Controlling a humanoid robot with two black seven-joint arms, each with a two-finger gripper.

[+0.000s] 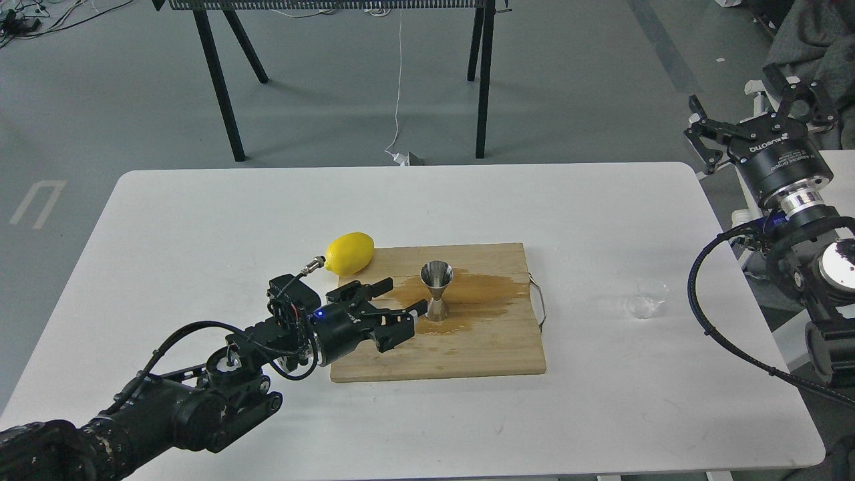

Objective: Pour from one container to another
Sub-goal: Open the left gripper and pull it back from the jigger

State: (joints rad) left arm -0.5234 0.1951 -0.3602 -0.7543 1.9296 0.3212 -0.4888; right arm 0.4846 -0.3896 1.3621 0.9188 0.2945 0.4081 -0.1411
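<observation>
Steel jigger [437,292] stands upright on the wooden board [494,347], in a brown spill [484,294]. Just left of it, the left gripper [401,308] spreads wide, empty, apart from the jigger. Far right on the white table [200,220], the glass cup [646,298] sits alone. Right gripper [758,113] hangs open off the table's right edge. Lemon [349,253] touches the board's far-left corner.

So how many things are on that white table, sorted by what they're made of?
Wood: 1, the cutting board
Steel: 1, the jigger
Glass: 1, the small cup
Fruit: 1, the lemon
Total: 4
</observation>
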